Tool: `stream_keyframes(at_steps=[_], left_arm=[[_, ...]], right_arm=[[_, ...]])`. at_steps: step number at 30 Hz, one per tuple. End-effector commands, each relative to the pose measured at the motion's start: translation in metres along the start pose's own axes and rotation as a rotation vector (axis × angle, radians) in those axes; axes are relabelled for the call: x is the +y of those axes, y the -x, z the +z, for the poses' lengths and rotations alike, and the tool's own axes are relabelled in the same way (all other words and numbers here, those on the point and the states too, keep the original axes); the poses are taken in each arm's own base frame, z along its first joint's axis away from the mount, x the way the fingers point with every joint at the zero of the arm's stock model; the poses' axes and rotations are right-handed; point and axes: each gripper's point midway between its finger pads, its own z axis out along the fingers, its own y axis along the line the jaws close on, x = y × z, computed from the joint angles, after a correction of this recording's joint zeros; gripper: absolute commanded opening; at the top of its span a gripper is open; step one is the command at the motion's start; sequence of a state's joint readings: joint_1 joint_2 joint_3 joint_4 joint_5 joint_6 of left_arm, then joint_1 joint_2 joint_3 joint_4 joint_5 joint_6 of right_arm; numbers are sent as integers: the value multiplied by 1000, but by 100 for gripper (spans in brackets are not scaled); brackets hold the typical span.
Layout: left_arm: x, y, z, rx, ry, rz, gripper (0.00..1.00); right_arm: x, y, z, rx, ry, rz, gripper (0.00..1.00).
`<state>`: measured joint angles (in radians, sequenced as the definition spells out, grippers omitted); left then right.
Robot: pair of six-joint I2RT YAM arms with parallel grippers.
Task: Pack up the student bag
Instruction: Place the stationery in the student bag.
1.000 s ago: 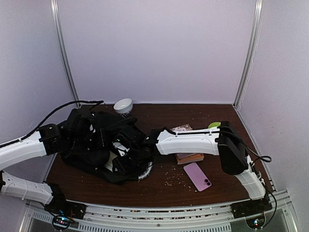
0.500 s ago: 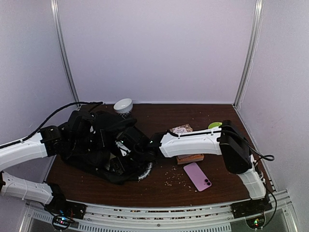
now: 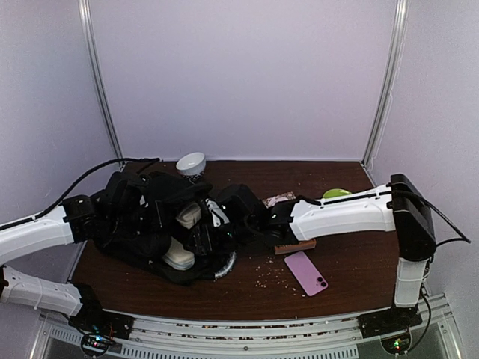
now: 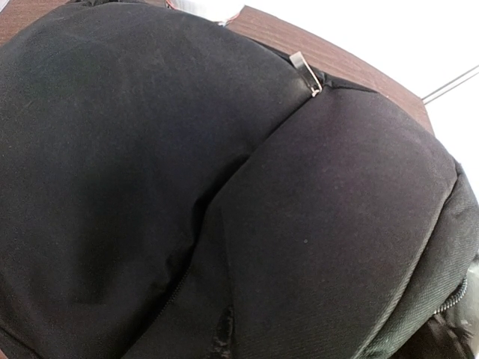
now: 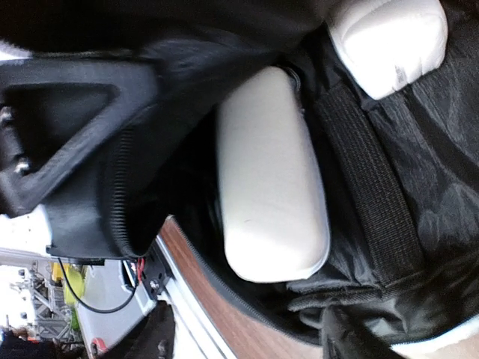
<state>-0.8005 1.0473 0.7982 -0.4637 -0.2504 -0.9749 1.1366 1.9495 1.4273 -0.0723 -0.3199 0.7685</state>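
The student bag (image 3: 142, 217), a black fabric backpack, lies at the left of the table with its mouth held open toward the right. Black fabric (image 4: 224, 187) fills the left wrist view. My left gripper (image 3: 112, 213) is buried in the bag's left side and seems shut on the fabric; its fingers are hidden. My right gripper (image 3: 215, 233) is at the bag's mouth, open and empty, as the right wrist view (image 5: 254, 340) shows. A white rounded case (image 5: 269, 172) lies inside the bag just beyond the fingers. A second white object (image 5: 389, 41) lies deeper in.
A brown book (image 3: 296, 245) and a pink phone (image 3: 305, 272) lie right of the bag, under my right arm. A green object (image 3: 333, 194) sits at the back right and a white bowl (image 3: 191, 163) behind the bag. Crumbs (image 3: 266, 273) are scattered near the phone.
My right arm has pulled back to the right and its gripper has come out to the bag's mouth. Two white objects now show inside the bag. The left arm has not moved.
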Motion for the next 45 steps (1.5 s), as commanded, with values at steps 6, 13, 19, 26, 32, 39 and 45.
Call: stream_keyframes(at_steps=[6,13,19,26,32,39,45], left_arm=[[-36,31,-6,-131,-156,-85,0],[-40,32,-6,-133,-181,-103,0],[-42,27,-5,-118,-210,-131,0],[-42,13,-5,-84,-231,-160,0],[-42,4,-7,-61,-246,-182,0],[-27,14,-22,-113,-183,-171,0],[-17,36,-42,-198,-127,-137,0]], right_arm=[[-15,-6,32,2,97,289,44],[-15,-17,55,64,135,388,35],[-1,-5,71,61,184,424,31],[14,14,103,54,250,444,30],[22,26,132,57,307,471,31],[38,47,106,14,358,403,55],[37,55,41,-53,342,327,67]])
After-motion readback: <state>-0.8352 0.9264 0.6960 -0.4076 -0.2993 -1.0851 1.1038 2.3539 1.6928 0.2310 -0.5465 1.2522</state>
